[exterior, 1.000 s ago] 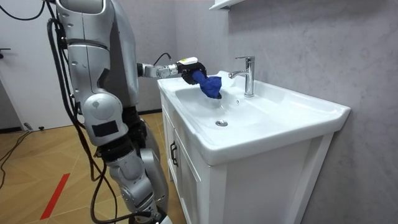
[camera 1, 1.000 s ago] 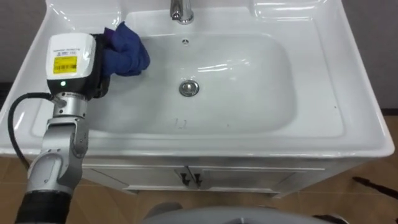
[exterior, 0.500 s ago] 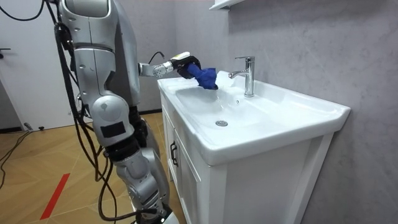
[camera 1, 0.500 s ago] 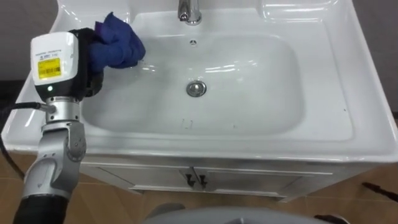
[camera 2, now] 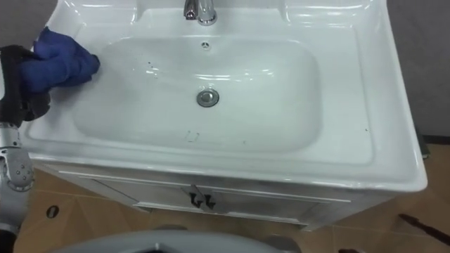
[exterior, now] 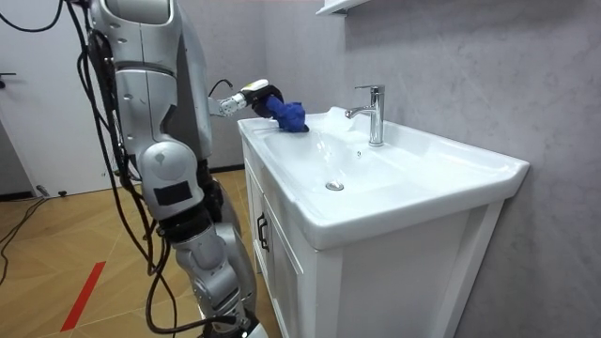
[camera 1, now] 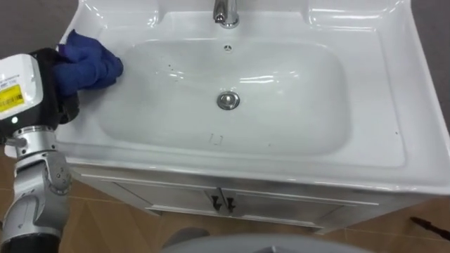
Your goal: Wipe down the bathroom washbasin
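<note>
A white basin (camera 1: 281,151) (camera 2: 337,91) (exterior: 394,192) is set in a white vanity, with a round metal drain (camera 1: 228,100) (camera 2: 207,98) in its bowl. My left hand (camera 1: 56,84) (camera 2: 17,77) (exterior: 264,97) is shut on a bunched blue cloth (camera 1: 88,65) (camera 2: 63,60) (exterior: 288,115). The cloth rests over the basin's left rim, at the bowl's upper left edge. I stand at the front of the vanity, and my left arm reaches out over that rim.
A chrome tap (camera 1: 226,12) (camera 2: 197,10) (exterior: 373,113) stands at the back centre of the basin. Cabinet doors with dark handles (camera 1: 221,202) (camera 2: 197,200) sit below. A grey wall (exterior: 488,75) backs the vanity, and wooden floor (exterior: 56,272) lies around it.
My left hand has drawn the blue cloth leftward, from inside the bowl's upper left part onto the left rim. The eye views have shifted a little as well.
</note>
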Robot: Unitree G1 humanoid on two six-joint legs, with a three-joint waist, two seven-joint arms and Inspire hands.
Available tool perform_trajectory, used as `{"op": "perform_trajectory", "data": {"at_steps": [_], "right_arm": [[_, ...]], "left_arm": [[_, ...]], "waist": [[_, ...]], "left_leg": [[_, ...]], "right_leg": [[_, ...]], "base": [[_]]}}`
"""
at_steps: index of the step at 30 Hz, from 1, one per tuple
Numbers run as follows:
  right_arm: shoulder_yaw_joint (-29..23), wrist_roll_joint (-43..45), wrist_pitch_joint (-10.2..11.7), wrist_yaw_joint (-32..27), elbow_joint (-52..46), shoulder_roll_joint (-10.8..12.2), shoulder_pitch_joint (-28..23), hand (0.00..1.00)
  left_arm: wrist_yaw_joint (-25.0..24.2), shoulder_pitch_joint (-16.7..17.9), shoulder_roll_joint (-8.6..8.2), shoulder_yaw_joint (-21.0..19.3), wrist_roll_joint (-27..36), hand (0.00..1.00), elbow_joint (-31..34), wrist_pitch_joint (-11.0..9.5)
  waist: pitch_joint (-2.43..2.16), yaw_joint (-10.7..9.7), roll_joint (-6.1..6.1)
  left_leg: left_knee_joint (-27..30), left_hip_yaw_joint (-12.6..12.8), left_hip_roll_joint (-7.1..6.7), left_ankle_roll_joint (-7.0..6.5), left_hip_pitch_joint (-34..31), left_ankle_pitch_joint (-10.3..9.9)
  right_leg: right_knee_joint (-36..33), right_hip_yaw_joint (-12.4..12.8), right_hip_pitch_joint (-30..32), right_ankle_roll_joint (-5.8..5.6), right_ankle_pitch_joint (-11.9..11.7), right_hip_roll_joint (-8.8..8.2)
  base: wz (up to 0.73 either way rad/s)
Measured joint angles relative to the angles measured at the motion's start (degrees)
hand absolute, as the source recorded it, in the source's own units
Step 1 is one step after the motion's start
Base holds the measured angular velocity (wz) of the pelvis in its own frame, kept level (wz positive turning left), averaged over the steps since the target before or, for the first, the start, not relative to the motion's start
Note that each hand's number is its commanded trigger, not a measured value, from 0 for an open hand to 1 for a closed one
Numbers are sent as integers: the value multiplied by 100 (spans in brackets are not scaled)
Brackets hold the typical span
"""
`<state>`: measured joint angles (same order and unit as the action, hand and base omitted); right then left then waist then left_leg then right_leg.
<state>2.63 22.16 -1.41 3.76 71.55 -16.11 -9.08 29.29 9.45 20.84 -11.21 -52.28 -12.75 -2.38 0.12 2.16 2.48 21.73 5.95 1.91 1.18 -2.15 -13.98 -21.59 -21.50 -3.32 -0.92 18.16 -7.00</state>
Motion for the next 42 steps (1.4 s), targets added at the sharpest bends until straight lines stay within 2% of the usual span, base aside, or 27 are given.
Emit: {"op": "perform_trajectory", "data": {"at_steps": [4, 8, 15, 22, 23, 24, 25, 26, 29, 40, 42], "right_arm": [[-8, -14, -6, -2, -34, -2, 1, 0], [-18, -39, -93, 0, -34, -8, 16, 0], [-61, -197, -127, -3, -37, -10, 8, 0], [-62, -269, -140, 47, -51, -10, -4, 0], [-62, -271, -152, 65, -51, -10, -3, 0], [-62, -269, -180, 78, -52, -9, -4, 0], [-62, -268, -192, 85, -52, -10, -2, 0], [-62, -267, -199, 89, -52, -10, -1, 0], [-62, -270, -246, 125, -57, -10, -1, 0], [-179, -180, -278, 179, -206, -7, -13, 0], [-174, -185, -335, 223, -275, -7, 12, 0]], "left_arm": [[19, 158, -2, 1, 46, 100, 0, 13], [19, 168, -2, -2, 48, 100, 0, 77], [9, 169, -4, -1, 103, 100, -2, 288], [-204, 174, -6, 0, 96, 100, -1, 455], [-229, 174, -6, 0, 95, 68, -1, 466], [-272, 174, -6, 3, 95, 60, -1, 488], [-302, 174, -6, 3, 95, 9, -1, 501], [-321, 174, -6, 3, 95, 0, -1, 504], [-420, 174, -19, 5, 94, 0, -1, 602], [-786, 173, -24, 4, 108, 0, 106, 717], [-858, 167, -24, 5, 348, 0, 110, 722]], "waist": [[2, 2, 1], [1, 8, 9], [-11, 7, 23], [-37, -3, 49], [-37, -3, 49], [-37, -14, 49], [-37, -16, 48], [-36, -16, 47], [-29, -17, 37], [-9, -40, 6], [-8, -46, 5]], "left_leg": [[-6, 3, 0, -1, 44, -1], [-9, 6, 4, -1, 51, -4], [-4, 13, 12, 0, 27, -4], [6, 4, 8, 0, -17, -4], [6, 4, 8, 0, -17, -4], [7, 4, 8, 0, -14, -3], [9, 4, 8, 0, -13, -3], [9, 4, 8, 0, -13, -3], [12, 4, 8, 0, -12, -3], [-2, 6, 9, 0, -24, -3], [-12, 7, 8, 0, -19, -3]], "right_leg": [[0, 12, -42, 0, 0, 4], [6, 13, -48, 2, 4, 11], [3, 19, -20, 3, 3, 15], [6, 6, 17, 6, 1, 10], [7, 7, 17, 6, 1, 10], [7, 11, 17, 6, 1, 11], [5, 13, 16, 6, 1, 10], [5, 14, 16, 6, 1, 10], [6, 14, 15, 6, 1, 12], [24, 25, 21, 6, 1, 21], [25, 33, 22, 6, 1, 22]], "base": [[0], [0], [0], [0], [0], [0], [0], [0], [0], [0], [0]]}}
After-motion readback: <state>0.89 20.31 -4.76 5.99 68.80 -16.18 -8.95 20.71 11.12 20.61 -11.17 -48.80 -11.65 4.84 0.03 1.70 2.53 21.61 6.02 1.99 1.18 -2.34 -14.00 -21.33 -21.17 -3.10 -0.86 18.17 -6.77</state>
